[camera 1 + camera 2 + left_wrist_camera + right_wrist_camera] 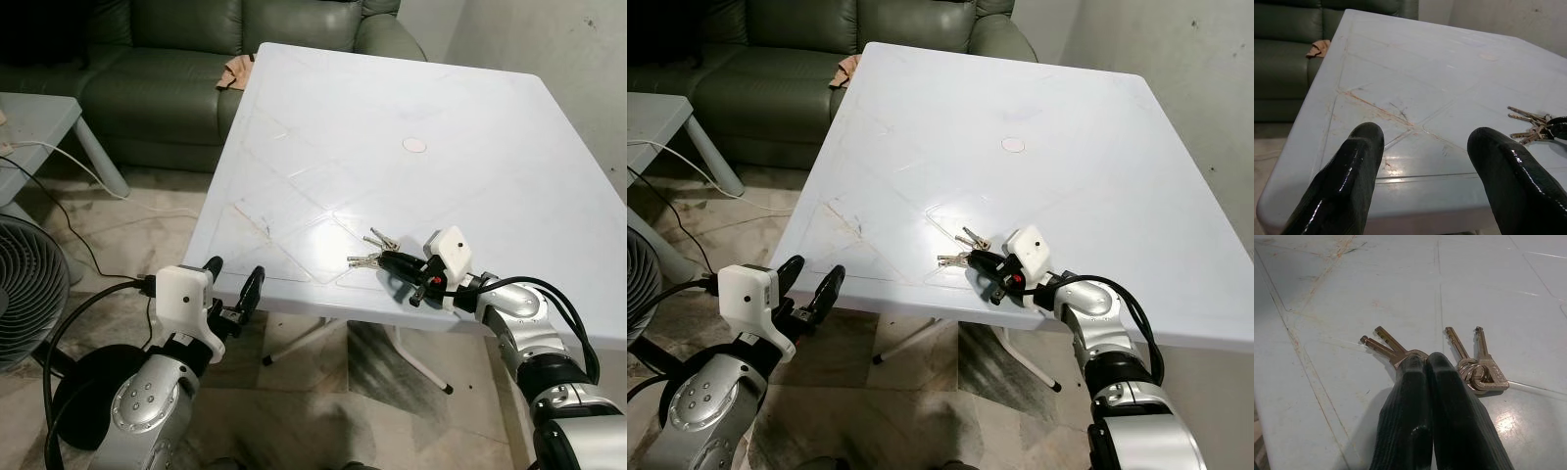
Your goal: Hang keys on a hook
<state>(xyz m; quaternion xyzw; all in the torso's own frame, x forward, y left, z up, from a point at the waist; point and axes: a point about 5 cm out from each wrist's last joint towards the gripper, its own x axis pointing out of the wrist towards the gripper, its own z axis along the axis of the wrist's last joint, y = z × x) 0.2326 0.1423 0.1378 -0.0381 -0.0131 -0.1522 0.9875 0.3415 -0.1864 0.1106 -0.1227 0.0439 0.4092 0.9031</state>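
Observation:
A bunch of silver keys point(370, 250) lies near the front edge of the white plastic table point(392, 98). My right gripper point(387, 261) rests low on the table with its fingers pressed together at the keys' heads. In the right wrist view the fingertips point(1415, 364) meet over the key ring, with keys point(1383, 342) fanning out on both sides. My left gripper point(233, 279) hovers open just off the table's front left edge, away from the keys. The left wrist view looks between its fingers point(1359, 147) across the table toward the keys point(1530, 128).
A dark green sofa point(167, 59) with a crumpled tan cloth point(235, 73) stands behind the table. A grey side table point(29, 113), a floor fan point(24, 284) and loose cables are on the left. A wall runs along the right.

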